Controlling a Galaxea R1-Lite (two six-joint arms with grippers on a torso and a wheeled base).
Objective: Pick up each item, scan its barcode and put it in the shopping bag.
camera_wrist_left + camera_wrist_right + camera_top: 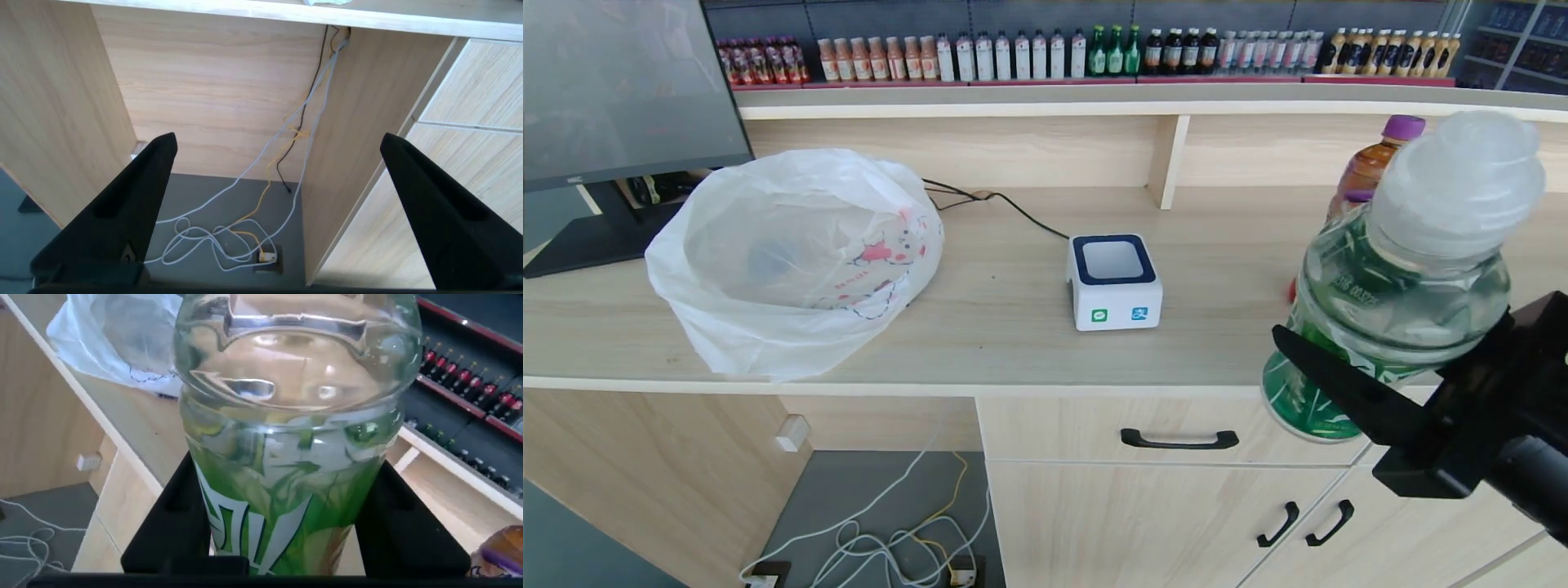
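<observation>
Fingers [1339, 384] of the right gripper [1392, 335] are clamped on either side of the green-labelled bottle [1405, 278], gripping its body above the base. The left gripper [278, 196] hangs low in front of the open bay under the counter, its two black fingers [122, 212] spread wide with nothing between them. The wooden counter [1013, 343] runs across the head view, with drawers and cupboard doors [1176, 490] below it on the right. A dark monitor [621, 82] stands at its far left. Just beside that, the white translucent shopping bag [792, 261] sits on the counter's left part with its mouth gaping upward; a dim bluish shape shows through its wall, too vague to name. A long row of drink bottles [1094, 53] lines the shelf behind the counter. The held bottle, clear with a pale cap, is lifted off the counter at the robot's right, tilted, and well apart from the bag. A small white scanner [1114, 282] with a blue-framed window facing up rests at the counter's middle, between bag and held bottle and touching neither. A brown bottle [1372, 163] with a purple cap stands upright on the counter behind the held one, partly hidden by it. A thin black cable [1005, 204] runs from the scanner toward the back of the bag, and loose white and yellow cables [229, 237] lie on the floor in the bay.
</observation>
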